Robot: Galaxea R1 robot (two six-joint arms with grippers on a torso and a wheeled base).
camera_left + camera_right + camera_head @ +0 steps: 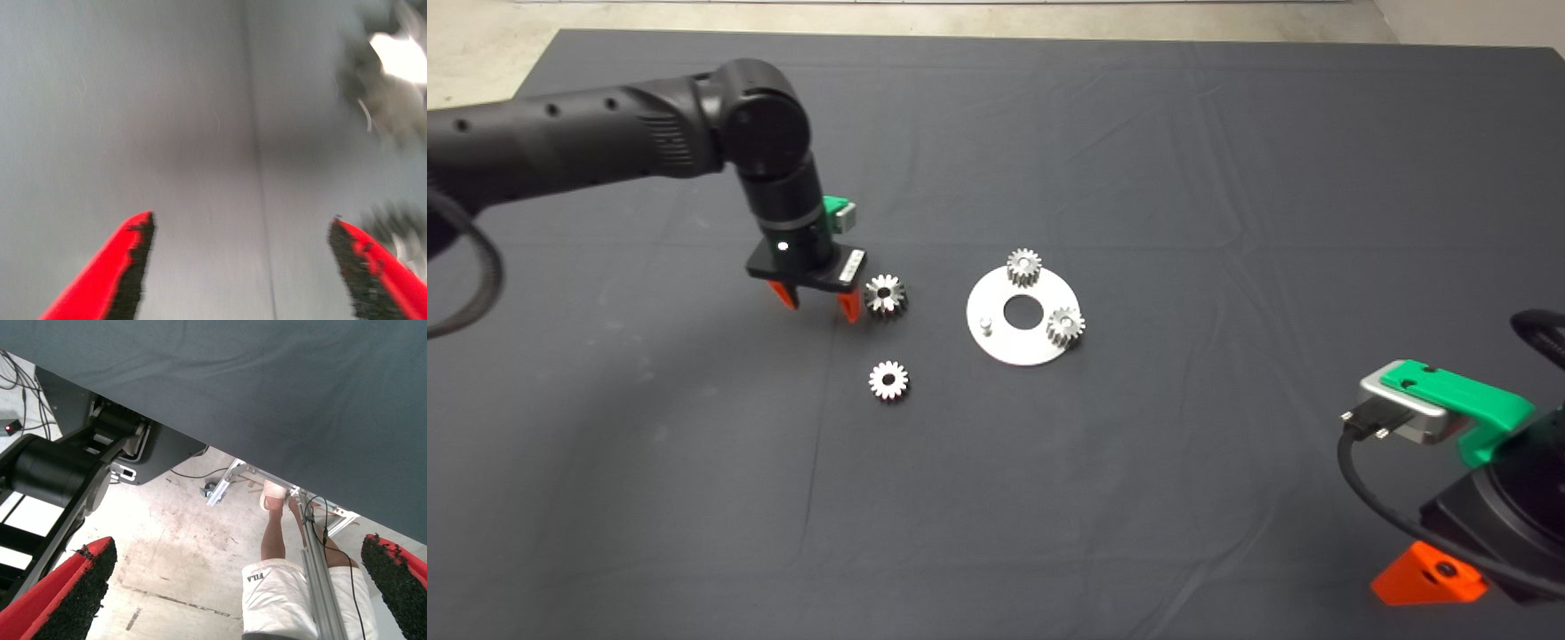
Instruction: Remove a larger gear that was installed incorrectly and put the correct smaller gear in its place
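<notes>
The larger gear (886,295), thick with dark flanks, lies on the mat just right of my left gripper (820,311), almost touching its right finger. That gripper is open and empty, fingers pointing down at the mat. The smaller gear (888,380), flat and bright with a wide dark bore, lies on the mat nearer the front. A round silver plate (1009,348) carries two gears (1024,267) (1065,326) and one bare peg (985,323). The left wrist view shows the open left gripper (241,218) over bare mat, with blurred gear shapes (393,87) at the side.
My right gripper (1427,578) is parked at the lower right edge, open. The right wrist view shows the right gripper (237,545) with the floor beyond the mat, a black machine base (60,473) and a person's leg (277,533).
</notes>
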